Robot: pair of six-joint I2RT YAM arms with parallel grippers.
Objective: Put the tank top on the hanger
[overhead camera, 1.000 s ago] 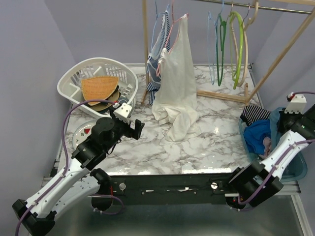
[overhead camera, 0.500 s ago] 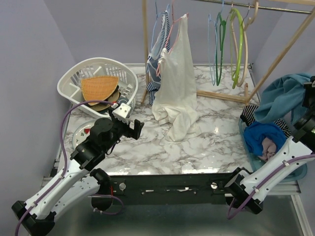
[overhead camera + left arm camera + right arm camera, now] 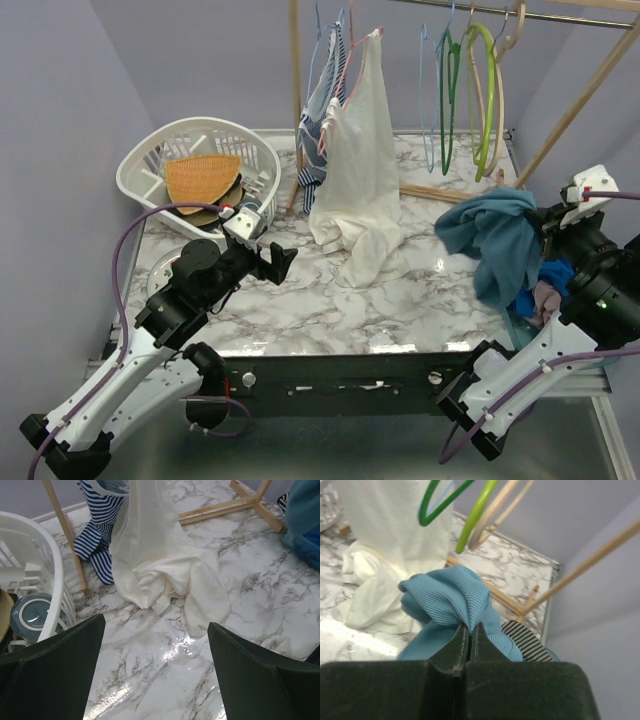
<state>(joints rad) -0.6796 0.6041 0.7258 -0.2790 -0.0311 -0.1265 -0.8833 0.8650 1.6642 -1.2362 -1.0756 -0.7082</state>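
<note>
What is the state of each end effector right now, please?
Left end effector: open, holding nothing.
Right end effector: closed on the tank top.

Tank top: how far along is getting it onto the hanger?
Done: the tank top is lifted, dangling above the table. In hand: the right gripper is shut on a fold of it. To do: the hanger hangs bare on the rail; the left gripper is open and empty.
</note>
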